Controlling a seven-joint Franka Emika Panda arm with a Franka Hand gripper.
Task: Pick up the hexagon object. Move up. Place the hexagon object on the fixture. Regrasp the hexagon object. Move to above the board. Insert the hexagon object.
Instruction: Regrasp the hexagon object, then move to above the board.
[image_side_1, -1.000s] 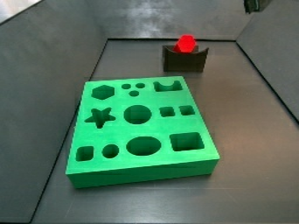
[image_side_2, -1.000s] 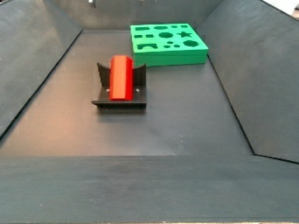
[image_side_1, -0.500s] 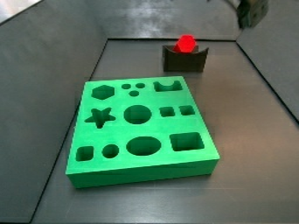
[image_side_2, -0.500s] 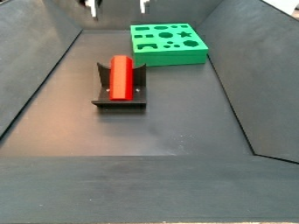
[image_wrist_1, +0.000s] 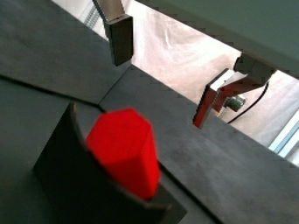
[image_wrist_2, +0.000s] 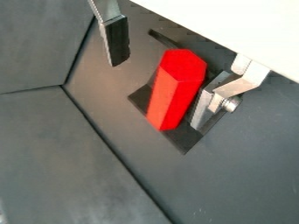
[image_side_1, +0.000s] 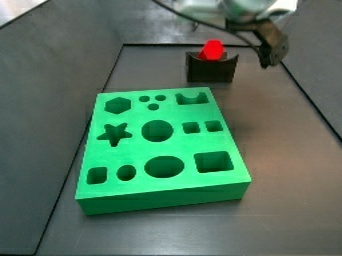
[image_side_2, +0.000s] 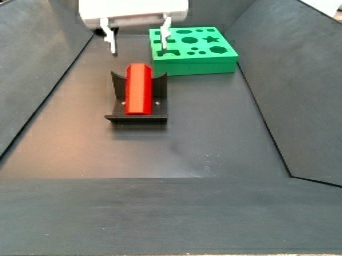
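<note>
Hovering wide open above the small red hexagonal bar (image_side_2: 138, 87) lying in the dark notched fixture (image_side_2: 136, 112), the silver two-finger gripper (image_side_2: 132, 39) grips nothing.

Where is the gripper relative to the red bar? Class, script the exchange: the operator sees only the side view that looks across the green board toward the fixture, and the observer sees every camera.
Observer: The gripper is open and hangs above the far end of the red bar, holding nothing.
Operator: How does the bar sit?
Observer: It lies lengthwise in the notch of the fixture. You see only its end.
Operator: Are the fingers lined up with it?
Observer: In a wrist view the fingers stand one on each side of the bar, not closed on it.
</note>
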